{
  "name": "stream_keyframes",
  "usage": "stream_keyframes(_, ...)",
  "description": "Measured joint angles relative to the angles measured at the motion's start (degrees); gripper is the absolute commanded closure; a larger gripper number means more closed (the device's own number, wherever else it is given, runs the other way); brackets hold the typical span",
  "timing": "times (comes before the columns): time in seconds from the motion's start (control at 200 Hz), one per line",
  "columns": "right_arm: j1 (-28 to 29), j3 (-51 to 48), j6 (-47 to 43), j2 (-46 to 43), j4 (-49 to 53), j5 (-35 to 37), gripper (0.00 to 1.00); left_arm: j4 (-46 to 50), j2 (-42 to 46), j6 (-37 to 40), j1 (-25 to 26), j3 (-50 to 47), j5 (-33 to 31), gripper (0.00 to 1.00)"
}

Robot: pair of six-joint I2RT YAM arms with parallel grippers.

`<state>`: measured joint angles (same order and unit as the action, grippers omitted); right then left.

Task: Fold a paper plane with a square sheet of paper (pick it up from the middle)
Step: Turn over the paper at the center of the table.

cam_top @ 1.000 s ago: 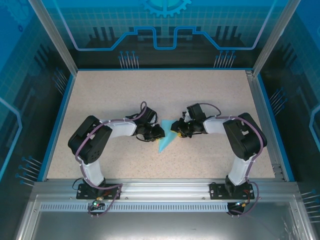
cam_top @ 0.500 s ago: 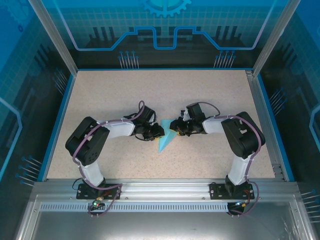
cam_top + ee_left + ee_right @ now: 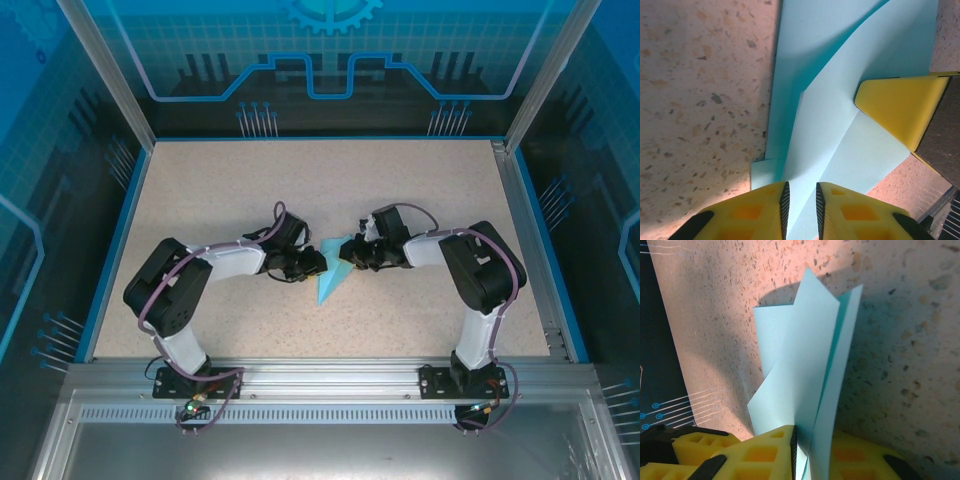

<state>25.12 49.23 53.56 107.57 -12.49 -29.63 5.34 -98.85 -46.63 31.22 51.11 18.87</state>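
1. Kept the left gripper point(image 3: 800, 192) just over the paper, jaws part open.
2. Held it partly folded, pointed, over the table point(image 3: 250, 180) centre, between both arms.
3. Clamped one flap in the right gripper point(image 3: 805, 435), jaws tight.
4. Seemed mid-fold; next likely needed both flaps pressed flat along the crease.

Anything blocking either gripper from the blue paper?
Nothing visible. The folded paper sits between the fingers of the right gripper, the left gripper part open just over it, with the speckled table underneath.
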Motion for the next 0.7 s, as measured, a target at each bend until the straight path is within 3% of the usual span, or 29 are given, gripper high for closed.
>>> stream_keyframes(0.17,0.02,2.21,-1.16,0.39,0.2,-0.57,0.94,0.35,1.86,0.0,0.0,-0.59,-1.9,0.75)
stream_keyframes(0.415,0.02,5.16,-4.24,0.24,3.91,-0.57,0.97,1.25,4.59,0.0,0.0,-1.68,-5.4,0.75)
stream_keyframes(0.7,1.27,13.03,-14.32,-5.88,22.16,7.13,0.96,2.93,10.67,-0.59,-0.39,-4.48,-11.26,0.72)
